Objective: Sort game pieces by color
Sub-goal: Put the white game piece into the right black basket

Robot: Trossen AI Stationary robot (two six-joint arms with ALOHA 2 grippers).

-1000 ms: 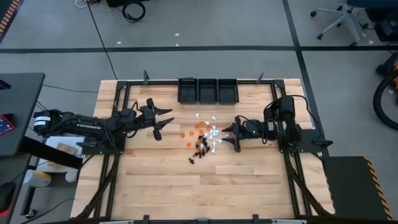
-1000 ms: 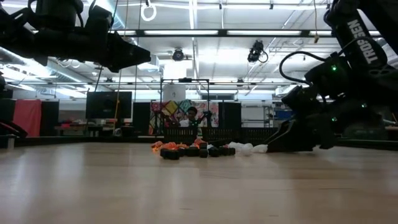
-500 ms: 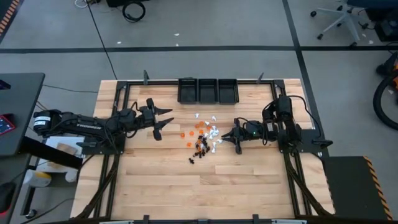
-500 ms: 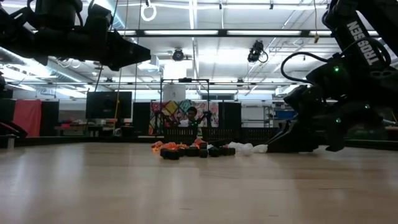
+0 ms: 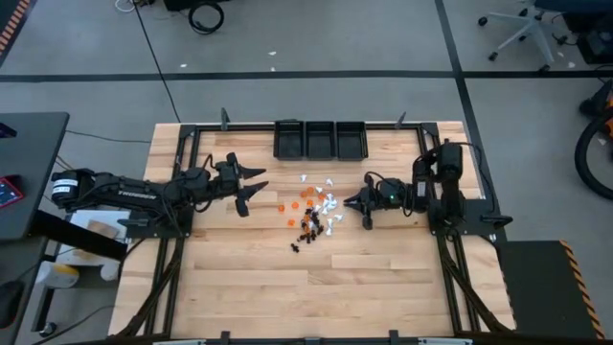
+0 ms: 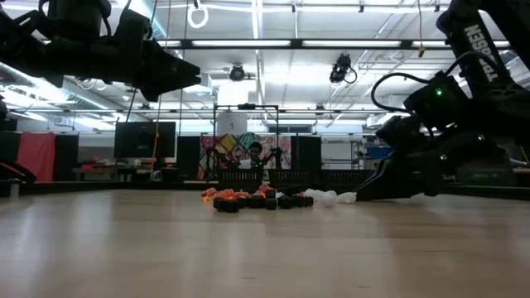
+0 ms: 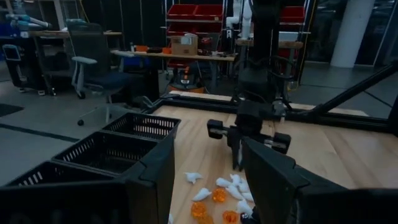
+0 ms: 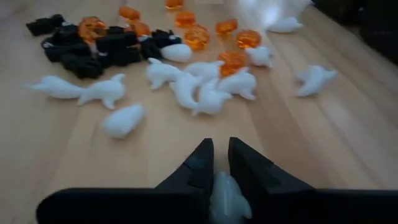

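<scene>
The game pieces [image 5: 311, 209] lie loose in a small heap on the wooden table: orange ones [image 8: 186, 34], black ones [image 8: 87, 50] and white ones [image 8: 199, 87]. At the heap's right edge my right gripper [image 5: 351, 203] is shut on one white piece [image 8: 225, 194]. My left gripper [image 5: 253, 182] hangs open above the table to the left of the heap, nothing between its fingers [image 7: 155, 180]. My right gripper pinches a single white piece [image 8: 225, 194] between its two fingers [image 8: 200, 163]. It comes at the piece low from the table's right side, slanting down. I cannot tell whether the piece is clear of the table.
Three small black bins [image 5: 320, 140] stand side by side at the table's far edge, behind the heap. A black metal frame [image 5: 187, 144] runs round the table. Bare wood lies toward the near edge.
My right gripper, open one second ago with its fingers at the heap's right edge, has shut on a white piece. The heap and my left gripper have stayed where they were.
</scene>
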